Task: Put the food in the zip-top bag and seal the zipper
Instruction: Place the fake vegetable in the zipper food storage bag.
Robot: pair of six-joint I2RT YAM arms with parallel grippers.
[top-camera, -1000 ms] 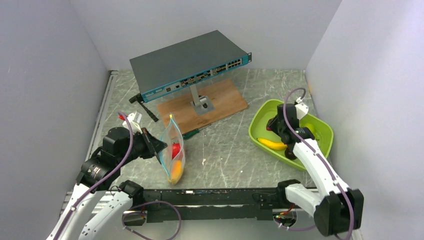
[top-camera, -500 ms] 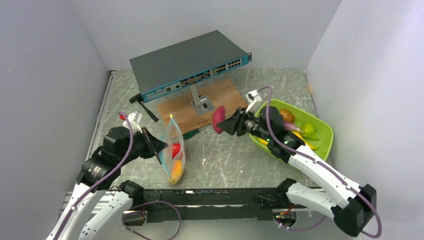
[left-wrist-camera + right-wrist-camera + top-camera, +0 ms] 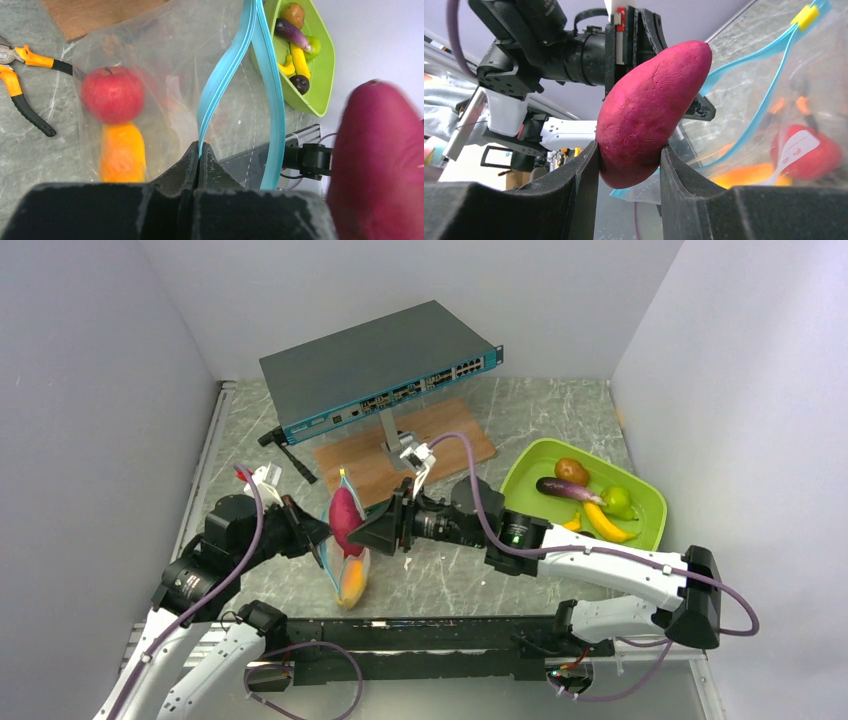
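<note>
The left gripper [image 3: 199, 150] is pinched tight on one lip of the teal zipper [image 3: 235, 55], holding the clear bag [image 3: 165, 65] up with its mouth gaping. A red apple [image 3: 112, 94] and a long orange-yellow piece sit inside. The right gripper [image 3: 629, 150], partly open, clamps the reddish piece [image 3: 654, 105] just beside that mouth. The remaining fruit lies in the green tray [image 3: 645, 525].

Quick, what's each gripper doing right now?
Left gripper: shut on the zipper.
Right gripper: shut on the reddish piece.

White-black arms [image 3: 610, 565], purple cables [image 3: 263, 520], black jaws
</note>
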